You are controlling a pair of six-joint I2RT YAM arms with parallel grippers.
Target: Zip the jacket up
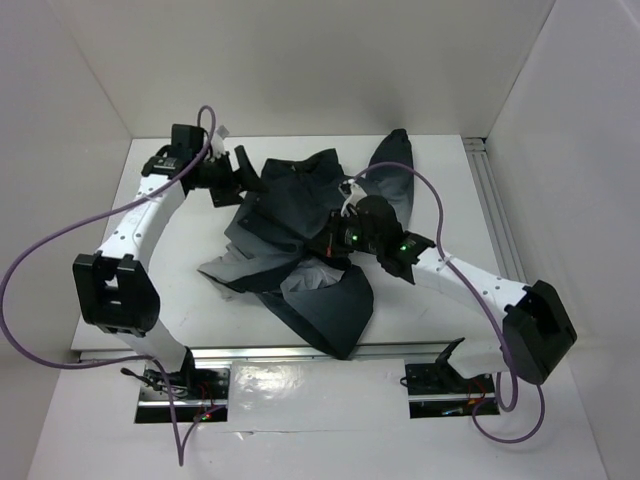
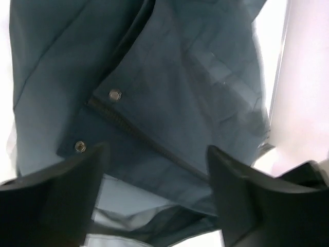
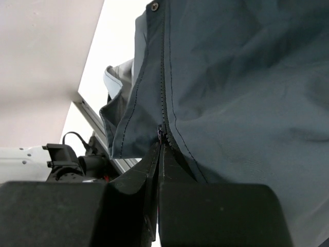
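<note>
The dark jacket lies crumpled across the middle of the table, with light grey lining showing at its near left. My left gripper is at the jacket's far-left edge. In the left wrist view it stands open over the fabric, where two metal snaps and a zipper line show; nothing is pinched. My right gripper is raised over the jacket's middle. In the right wrist view it is shut on the zipper pull, and the closed zipper runs away from the fingertips.
White walls enclose the table on three sides. An aluminium rail runs along the right edge and another along the near edge. Purple cables loop from both arms. A jacket flap hangs toward the near rail.
</note>
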